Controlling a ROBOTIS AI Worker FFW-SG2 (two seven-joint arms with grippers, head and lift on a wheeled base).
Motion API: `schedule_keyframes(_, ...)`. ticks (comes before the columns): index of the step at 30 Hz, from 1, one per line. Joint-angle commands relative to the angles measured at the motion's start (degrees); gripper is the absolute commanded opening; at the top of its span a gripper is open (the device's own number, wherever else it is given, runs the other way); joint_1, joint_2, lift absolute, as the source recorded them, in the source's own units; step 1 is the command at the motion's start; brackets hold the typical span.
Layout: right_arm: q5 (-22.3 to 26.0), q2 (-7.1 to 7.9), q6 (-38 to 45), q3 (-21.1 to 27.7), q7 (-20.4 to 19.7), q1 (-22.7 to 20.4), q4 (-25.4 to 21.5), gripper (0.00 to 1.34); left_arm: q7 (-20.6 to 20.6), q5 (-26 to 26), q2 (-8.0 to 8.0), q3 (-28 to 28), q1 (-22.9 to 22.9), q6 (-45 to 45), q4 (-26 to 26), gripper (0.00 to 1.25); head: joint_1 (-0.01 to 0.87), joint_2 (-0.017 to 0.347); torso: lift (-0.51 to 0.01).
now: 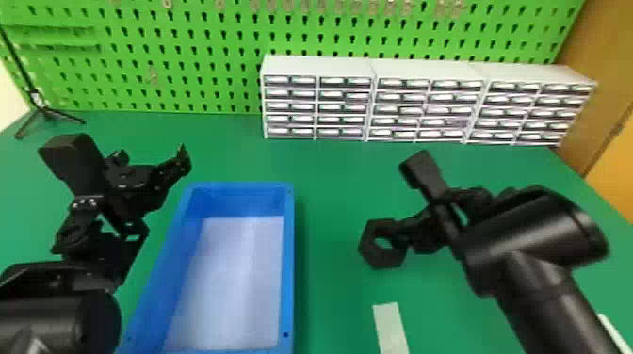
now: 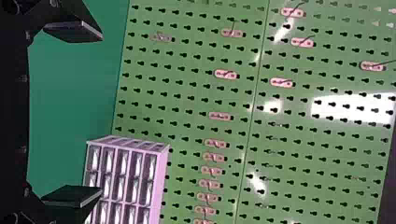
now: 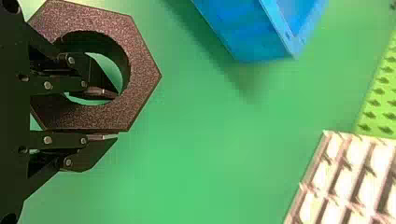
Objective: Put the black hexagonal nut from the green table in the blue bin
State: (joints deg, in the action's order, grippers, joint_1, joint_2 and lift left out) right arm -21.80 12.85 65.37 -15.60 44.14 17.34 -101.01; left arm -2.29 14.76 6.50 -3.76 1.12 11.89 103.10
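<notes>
In the head view, my right gripper (image 1: 406, 235) is right of the blue bin (image 1: 289, 263), shut on the black hexagonal nut (image 1: 372, 256), which hangs over the green table (image 1: 334, 202). The right wrist view has that gripper (image 3: 109, 114) pinching one side of the nut (image 3: 142, 70), one finger through the hole and the other outside against a flat edge. A corner of the bin (image 3: 233, 32) is farther off there. Left of the bin is my left gripper (image 1: 153, 157); in the left wrist view this gripper (image 2: 100, 114) has its fingers wide apart with nothing between them.
White drawer cabinets (image 1: 372, 68) stand along the back of the table before a green pegboard (image 1: 188, 61). A pale strip (image 1: 390, 325) lies on the table near the front, below the nut. A black tripod stand (image 1: 42, 110) is at the back left.
</notes>
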Motion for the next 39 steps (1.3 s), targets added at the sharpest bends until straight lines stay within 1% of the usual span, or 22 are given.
schedule_keyframes(1,-0.88,-0.37,-4.99,6.99,-0.01,-2.4,-2.09,0.36,0.0,0.0,0.0,-0.19,-0.15,-0.03,0.0,1.12,0.692,0.008,-0.097)
schedule_keyframes(5,0.18,-0.63,-9.03,11.56,-0.19,-3.28,-2.88,0.36,0.0,0.0,0.0,-0.28,-0.15,-0.03,0.0,1.12,0.692,0.008,-0.097)
schedule_keyframes(7,2.73,-0.81,-11.32,13.93,-1.42,-3.72,-2.96,0.36,0.0,-0.09,0.0,-0.28,-0.15,0.06,0.0,1.12,0.692,0.008,-0.097)
schedule_keyframes(8,4.4,-0.98,-12.55,14.9,-2.74,-3.98,-3.05,0.36,0.0,-0.09,0.0,-0.28,-0.15,-0.03,0.0,1.12,0.692,0.008,-0.097)
schedule_keyframes(9,7.12,-1.33,-14.66,16.39,-4.58,-4.51,-3.05,0.36,0.0,-0.09,0.0,-0.28,-0.15,0.06,0.0,1.12,0.692,0.008,-0.097)
schedule_keyframes(12,13.71,-3.0,-19.58,19.82,-10.21,-5.91,-3.05,0.36,0.0,-0.18,0.0,-0.37,-0.06,0.06,0.0,1.12,0.692,0.008,-0.097)
schedule_keyframes(14,16.79,-4.15,-22.13,21.31,-12.58,-6.27,-2.88,0.36,0.0,-0.18,0.0,-0.28,-0.06,0.06,0.0,1.12,0.692,0.008,-0.097)
schedule_keyframes(17,21.18,-5.02,-25.03,22.1,-15.13,-6.35,-2.09,0.35,0.0,-0.26,0.0,-0.28,-0.15,0.06,0.0,1.12,0.692,0.008,-0.097)
schedule_keyframes(18,23.29,-5.46,-26.35,22.1,-16.01,-6.27,-1.47,0.35,0.0,-0.26,0.0,-0.28,-0.15,0.06,0.0,1.12,0.692,0.008,-0.097)
schedule_keyframes(21,27.86,-5.9,-28.72,21.58,-17.07,-5.65,0.64,0.35,0.0,-0.35,0.0,-0.19,-0.15,0.06,-0.09,1.12,0.692,0.008,-0.097)
schedule_keyframes(23,29.36,-6.17,-29.95,20.87,-17.33,-5.12,1.52,0.35,0.0,-0.53,0.0,-0.1,-0.15,0.06,-0.09,1.12,0.692,0.008,-0.097)
schedule_keyframes(26,30.15,-7.22,-31.71,19.64,-18.65,-4.6,1.96,0.35,0.0,-0.53,0.0,-0.1,-0.24,0.06,-0.09,1.12,0.692,0.008,-0.097)
schedule_keyframes(29,31.99,-8.54,-34.34,18.24,-20.49,-4.33,3.01,0.35,0.0,-0.53,0.0,-0.01,-0.33,0.06,-0.09,1.12,0.692,0.008,-0.097)
schedule_keyframes(30,32.87,-8.98,-35.22,17.36,-21.28,-4.16,3.45,0.35,0.0,-0.53,0.0,-0.01,-0.41,0.06,-0.09,1.12,0.692,0.008,-0.097)
schedule_keyframes(32,34.19,-9.33,-36.1,15.69,-22.16,-3.81,4.24,0.35,0.0,-0.53,0.0,-0.01,-0.41,0.06,-0.09,1.12,0.692,0.008,-0.097)
schedule_keyframes(33,35.42,-9.33,-36.8,14.19,-22.69,-3.45,4.86,0.35,0.0,-0.61,0.0,-0.01,-0.41,0.06,-0.09,1.12,0.692,0.008,-0.097)
schedule_keyframes(36,37.18,-9.24,-38.21,10.77,-23.66,-2.93,5.91,0.35,0.0,-0.7,0.0,-0.01,-0.41,0.06,-0.18,1.12,0.692,0.008,-0.097)
schedule_keyframes(39,38.23,-9.59,-39.0,7.16,-24.98,-2.57,6.35,0.35,0.0,-0.79,0.0,-0.1,-0.41,0.06,-0.27,1.12,0.692,0.008,-0.097)
